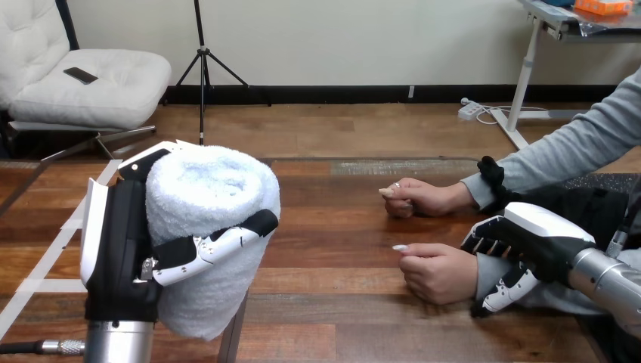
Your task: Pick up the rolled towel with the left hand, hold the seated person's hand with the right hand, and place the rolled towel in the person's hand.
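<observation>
White rolled towel in left hand

Wooden plank table, dark brown. On the right side, the person's far hand and the person's near hand rest on it, both loosely closed and a little apart. White tape lines cross the left part.

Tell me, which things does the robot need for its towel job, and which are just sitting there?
For the job:
- rolled towel, gripped upright in the left hand
- the person's nearer hand
- right hand, curled round that hand's wrist

Just there:
- the person's farther hand, resting on the table
- white tape strips on the table
</observation>
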